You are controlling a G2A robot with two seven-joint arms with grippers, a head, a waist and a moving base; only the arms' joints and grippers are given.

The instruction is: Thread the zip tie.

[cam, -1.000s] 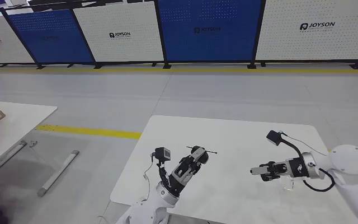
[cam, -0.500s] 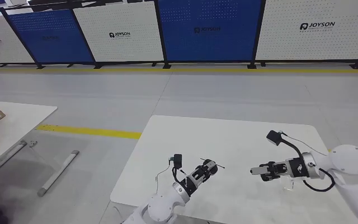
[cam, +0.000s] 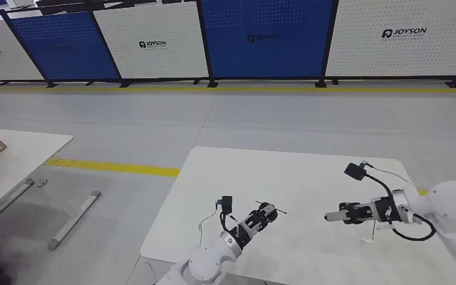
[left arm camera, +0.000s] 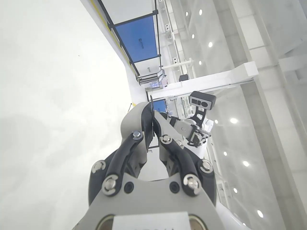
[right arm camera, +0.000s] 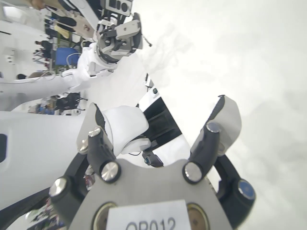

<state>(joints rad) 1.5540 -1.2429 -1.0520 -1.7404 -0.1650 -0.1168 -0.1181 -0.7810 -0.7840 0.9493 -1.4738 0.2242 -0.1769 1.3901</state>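
The zip tie (cam: 275,209) is a thin black strip held well above the white table (cam: 299,171), near its middle. My left gripper (cam: 267,210) is shut on it, and both ends stick out past the fingers. In the left wrist view a short black end of the tie (left arm camera: 151,101) rises from between the closed fingertips of that gripper (left arm camera: 152,112). My right gripper (cam: 330,216) hovers farther right at about the same depth, pointing toward the left one, open and with nothing in it (right arm camera: 159,107). The right wrist view shows the left gripper (right arm camera: 134,33) holding the tie (right arm camera: 146,41).
Blue and white partition panels (cam: 263,39) stand across the floor behind the table. A second white table (cam: 28,153) is off to the far left. The tabletop between the two grippers is bare.
The left arm has swung lower and to the right, carrying the zip tie toward the right gripper. The right arm has drifted slightly to the right.
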